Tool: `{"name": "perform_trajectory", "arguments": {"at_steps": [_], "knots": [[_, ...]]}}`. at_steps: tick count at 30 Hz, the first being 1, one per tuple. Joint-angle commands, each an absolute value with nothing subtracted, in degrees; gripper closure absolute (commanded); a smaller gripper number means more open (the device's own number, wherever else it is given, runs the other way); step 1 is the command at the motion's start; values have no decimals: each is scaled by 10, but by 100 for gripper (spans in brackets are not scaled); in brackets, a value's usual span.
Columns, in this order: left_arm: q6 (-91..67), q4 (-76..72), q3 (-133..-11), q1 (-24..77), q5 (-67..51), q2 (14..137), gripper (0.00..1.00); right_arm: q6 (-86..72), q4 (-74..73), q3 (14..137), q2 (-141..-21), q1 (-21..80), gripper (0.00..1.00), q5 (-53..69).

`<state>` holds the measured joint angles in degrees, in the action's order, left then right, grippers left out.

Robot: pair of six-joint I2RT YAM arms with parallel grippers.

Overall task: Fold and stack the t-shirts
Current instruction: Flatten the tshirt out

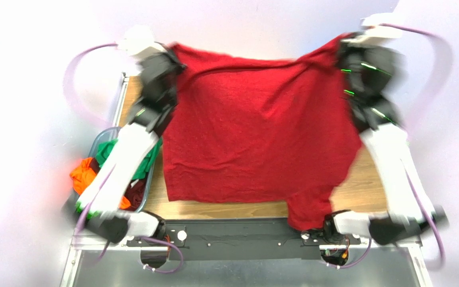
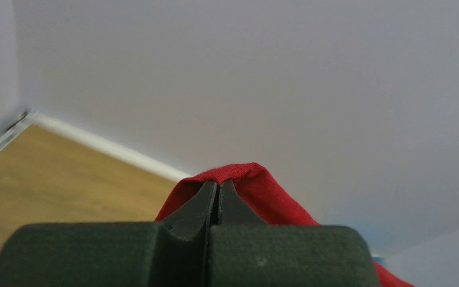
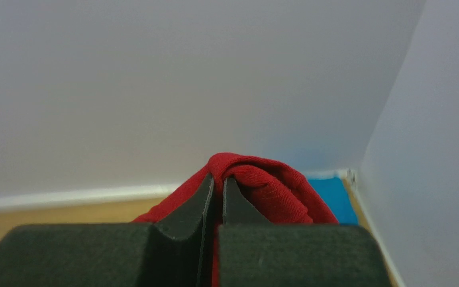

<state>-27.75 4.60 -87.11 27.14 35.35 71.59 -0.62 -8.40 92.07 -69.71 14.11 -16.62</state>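
The dark red t-shirt (image 1: 262, 131) hangs spread out between both raised arms above the wooden table. My left gripper (image 1: 175, 57) is shut on its upper left corner; the left wrist view shows red cloth (image 2: 262, 188) pinched over my shut left gripper (image 2: 220, 185). My right gripper (image 1: 342, 51) is shut on the upper right corner; the right wrist view shows a red fold (image 3: 268, 185) over my shut right gripper (image 3: 219, 179). The shirt's lower end droops to the near edge. A green t-shirt (image 1: 107, 150) and an orange t-shirt (image 1: 83, 173) lie in a bin. A teal-blue patch (image 3: 332, 200) shows behind the red cloth.
A clear plastic bin (image 1: 103, 139) stands at the table's left edge under my left arm. The wooden table (image 1: 366, 185) shows bare at the right and near edge. White walls close in the back and sides.
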Motion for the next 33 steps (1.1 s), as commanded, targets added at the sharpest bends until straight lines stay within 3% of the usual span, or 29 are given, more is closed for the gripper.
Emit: {"name": "perform_trajectory", "arguments": {"at_steps": [1, 4, 6, 7, 8, 9, 10, 22, 33], "knots": [[-294, 16, -829, 216, 285, 869, 90, -30, -48, 839, -842, 134, 90, -222], [-300, 62, -878, 189, 260, 973, 76, -63, -44, 855, -988, 128, 86, -213], [-310, 102, -946, 178, 270, 1064, 66, -74, -46, 883, -1058, 125, 69, -224], [-313, 122, -967, 169, 268, 1088, 54, -75, -48, 895, -1083, 125, 25, -219], [-312, 155, -1001, 165, 267, 1123, 46, -76, -51, 919, -1118, 125, 1, -212], [-308, 163, -1010, 164, 270, 1133, 29, -81, -64, 926, -1127, 126, 0, -189], [-303, 170, -1015, 164, 274, 1138, 2, -84, -67, 930, -1129, 125, 0, -175], [-326, 116, -868, 176, 164, 1035, 2, -139, -78, 780, -994, 126, 0, -77], [-377, 77, -670, 259, 149, 950, 2, -201, -90, 681, -969, 126, 0, -12]]}}
